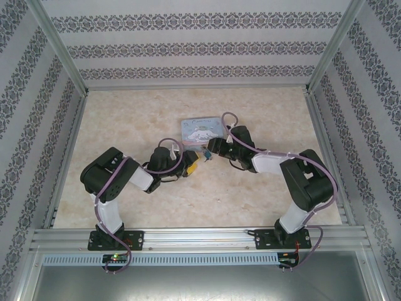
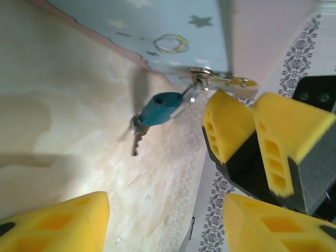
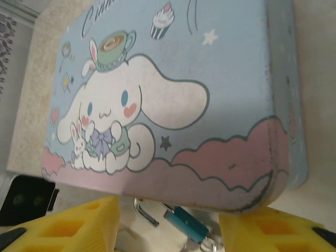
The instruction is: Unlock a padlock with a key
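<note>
Now padlock (image 2: 160,108) hangs at tin box (image 2: 131,21) edge, just ahead of wide-spread, empty L gripper (image 2: 163,226).

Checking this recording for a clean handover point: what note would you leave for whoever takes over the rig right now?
Left gripper: open, empty, facing the padlock from close by.
Right gripper: jaws apart beside the clasp of the tin box, nothing seen between them.
Things: the padlock hangs from the clasp at the box's edge. The keys dangle from its far end, so one looks inserted.
Done: a key is apparently in the lock; whether it has been turned cannot be told.
Left: turn the key if needed, spring the padlock open, take it off the clasp.
</note>
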